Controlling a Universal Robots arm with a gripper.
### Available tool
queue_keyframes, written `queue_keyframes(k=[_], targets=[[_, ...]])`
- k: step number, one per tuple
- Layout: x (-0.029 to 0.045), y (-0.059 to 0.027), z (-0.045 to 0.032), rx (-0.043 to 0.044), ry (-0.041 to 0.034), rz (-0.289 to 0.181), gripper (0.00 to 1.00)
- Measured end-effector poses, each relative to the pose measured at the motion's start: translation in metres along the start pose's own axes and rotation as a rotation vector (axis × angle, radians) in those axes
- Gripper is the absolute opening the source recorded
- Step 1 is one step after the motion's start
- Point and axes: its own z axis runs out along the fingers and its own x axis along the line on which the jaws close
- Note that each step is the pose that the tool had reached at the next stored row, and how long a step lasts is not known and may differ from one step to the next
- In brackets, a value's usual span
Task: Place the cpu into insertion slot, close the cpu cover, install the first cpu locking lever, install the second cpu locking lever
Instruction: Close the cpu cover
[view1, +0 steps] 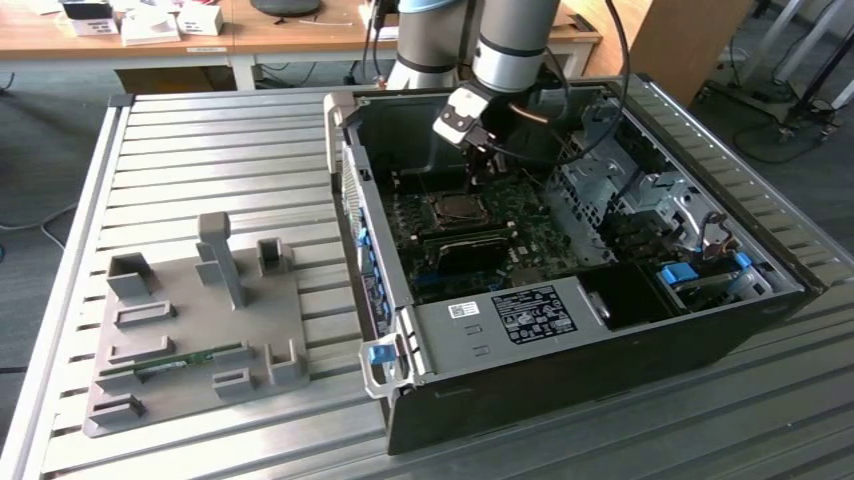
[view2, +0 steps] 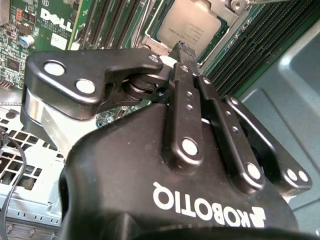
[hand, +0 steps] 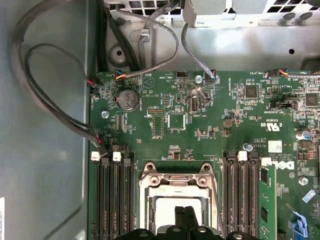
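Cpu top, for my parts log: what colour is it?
The cpu is silver-grey, clearest in the second wrist view.

In the second wrist view the claw (view2: 181, 50) hides one edge of the cpu (view2: 187, 25) from us. In the first wrist view the picture's edge cuts off the slot (hand: 144, 200). In the exterior view it is too small for us to tell its detail.

We find white lettering on the black body of the hand (view2: 181, 49), white print across the green circuit board (hand: 165, 100), and a printed label (view1: 535, 313) on the case's grey panel (view1: 443, 350).
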Motion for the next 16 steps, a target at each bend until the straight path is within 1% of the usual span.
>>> queue_keyframes(k=[3,16], targets=[[0.0,-0.0016,0.0004,-0.001,-0.0002,0.0,0.11],[0.0,-0.0024,0.0006,-0.0011,-0.0001,0.0,0.11]])
